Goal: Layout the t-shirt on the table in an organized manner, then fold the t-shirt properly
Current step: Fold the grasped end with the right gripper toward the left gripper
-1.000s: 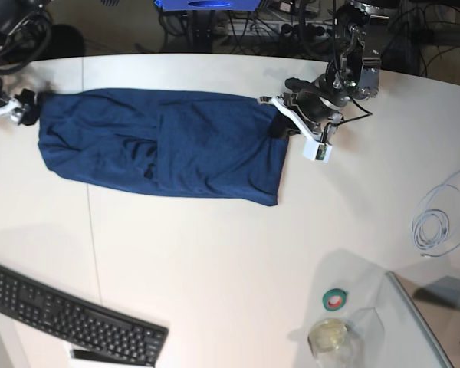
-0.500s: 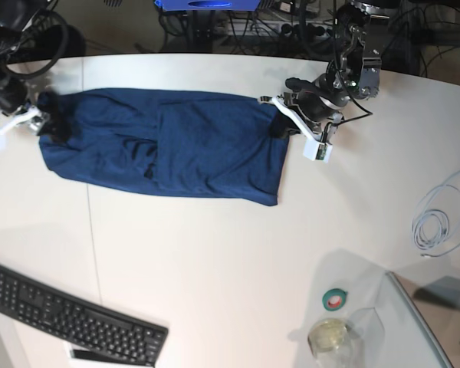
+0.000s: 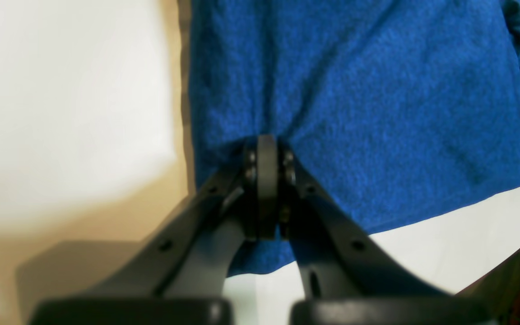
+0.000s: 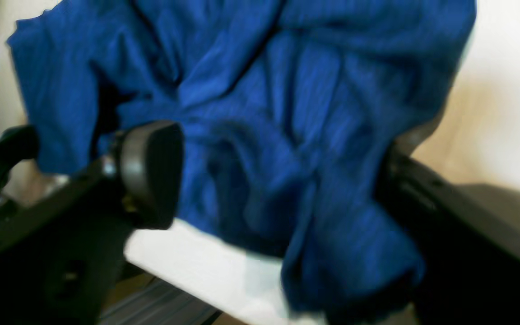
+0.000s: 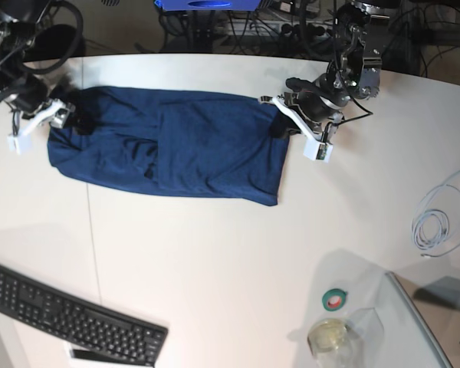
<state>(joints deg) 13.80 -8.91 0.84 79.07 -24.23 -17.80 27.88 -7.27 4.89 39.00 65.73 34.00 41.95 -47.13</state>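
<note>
The dark navy t-shirt (image 5: 176,146) lies as a long folded band across the far part of the white table (image 5: 215,253). At the band's right edge, my left gripper (image 5: 280,125) is shut on the fabric. In the left wrist view the closed fingers (image 3: 266,149) pinch the hem of the t-shirt (image 3: 377,90). My right gripper (image 5: 67,119) is at the shirt's left end. In the right wrist view its jaws (image 4: 271,153) stand wide apart with bunched t-shirt (image 4: 264,90) between them, not pinched.
A black keyboard (image 5: 77,318) lies at the front left. A green tape roll (image 5: 335,299) and a clear jar (image 5: 330,337) sit front right, beside a clear panel (image 5: 429,322). A white cable coil (image 5: 437,218) lies at the right. A thin seam (image 5: 92,230) crosses the table.
My right gripper has moved right and slightly nearer, over the shirt's left end, and that end has shifted right and bunched. Its jaws have narrowed a little. The left gripper has stayed still.
</note>
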